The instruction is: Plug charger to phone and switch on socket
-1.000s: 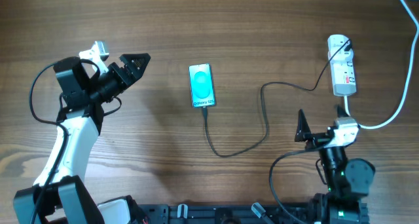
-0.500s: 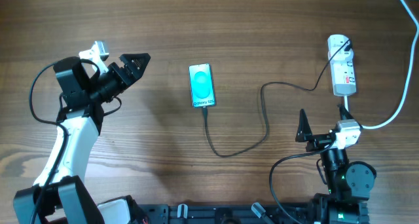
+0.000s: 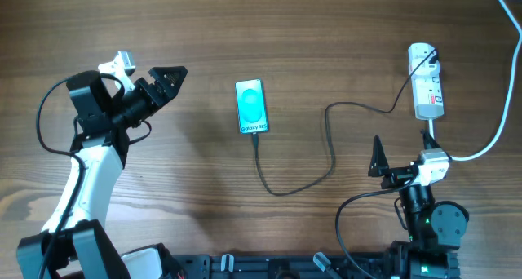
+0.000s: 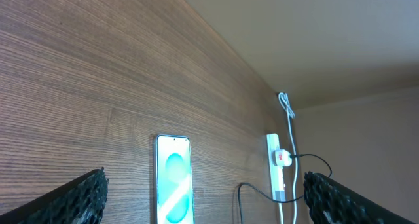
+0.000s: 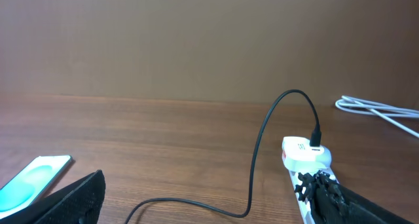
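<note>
On the wooden table [image 3: 204, 26], near its middle, a phone [image 3: 251, 107] lying flat, screen up and lit cyan. At its short edge nearest the robot, the end of a thin black charger cable [image 3: 330, 152] touching the phone, the rest looping toward the robot, then bending back and across to the right, ending plugged into the white power strip [image 3: 426, 87] at the table's right side. Too small to tell whether the connector sits fully in the phone, or how the strip's switch stands. Beside the strip, a thicker white cable [image 3: 492, 136] curving off toward the far right corner. Left gripper [image 3: 173, 77] poised to the left of the phone, well apart from it and aimed toward it; in the left wrist view both fingers [image 4: 75, 199] at the frame's lower corners, spread wide, gripping nothing. Right gripper [image 3: 378, 158] on the robot's side of the strip, near it yet not touching, just right of the cable's loop — fingers [image 5: 69, 201] likewise far apart, holding nothing.
</note>
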Robot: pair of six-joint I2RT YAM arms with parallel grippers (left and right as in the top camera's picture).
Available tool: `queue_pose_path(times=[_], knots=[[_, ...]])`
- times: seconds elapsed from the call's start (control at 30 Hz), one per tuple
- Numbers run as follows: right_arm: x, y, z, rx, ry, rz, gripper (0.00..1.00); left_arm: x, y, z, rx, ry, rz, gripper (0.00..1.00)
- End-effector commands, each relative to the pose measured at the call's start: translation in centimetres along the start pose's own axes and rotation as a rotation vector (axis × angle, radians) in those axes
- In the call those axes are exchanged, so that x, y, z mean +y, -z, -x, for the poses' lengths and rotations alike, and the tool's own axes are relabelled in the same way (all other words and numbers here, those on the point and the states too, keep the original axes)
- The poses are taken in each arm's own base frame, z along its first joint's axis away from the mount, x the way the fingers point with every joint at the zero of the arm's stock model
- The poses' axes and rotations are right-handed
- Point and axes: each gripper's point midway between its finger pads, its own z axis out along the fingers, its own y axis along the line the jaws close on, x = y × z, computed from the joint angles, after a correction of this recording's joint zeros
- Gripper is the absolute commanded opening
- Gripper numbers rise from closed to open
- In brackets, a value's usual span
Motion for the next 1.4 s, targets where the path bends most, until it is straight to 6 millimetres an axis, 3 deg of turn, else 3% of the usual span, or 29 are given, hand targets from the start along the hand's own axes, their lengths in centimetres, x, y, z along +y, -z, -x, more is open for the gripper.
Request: queue_pose_path(times=[0.0, 0.8, 0.9, 1.0, 1.13, 1.37], knots=[[0.0, 0.1, 0.3, -0.015, -0.007, -0.003, 1.00, -1.0, 0.4, 0.9, -0.024, -0.044, -0.013, 1.00], [0.0, 0.1, 0.3, -0.015, -0.007, -0.003, 1.00, -1.0, 0.4, 0.8, -0.023, -0.044, -0.013, 1.00], [0.0, 0.1, 0.3, -0.015, -0.007, -0.003, 1.00, -1.3, 1.1, 1.0, -0.043, -0.051, 0.009, 1.00], [0.0, 0.1, 0.3, -0.015, -0.006, -0.003, 1.00, -0.1, 2.1, 1.7, -0.104, -0.035, 0.123, 1.00], [0.0, 0.1, 0.3, -0.015, -0.007, -0.003, 1.00, 2.7, 3.5, 0.8, -0.129, 0.025, 0.292, 1.00], [0.0, 0.1, 0.3, -0.015, -0.007, -0.003, 1.00, 5.8, 3.9, -1.9, -0.145, -0.258, 0.357, 1.00]])
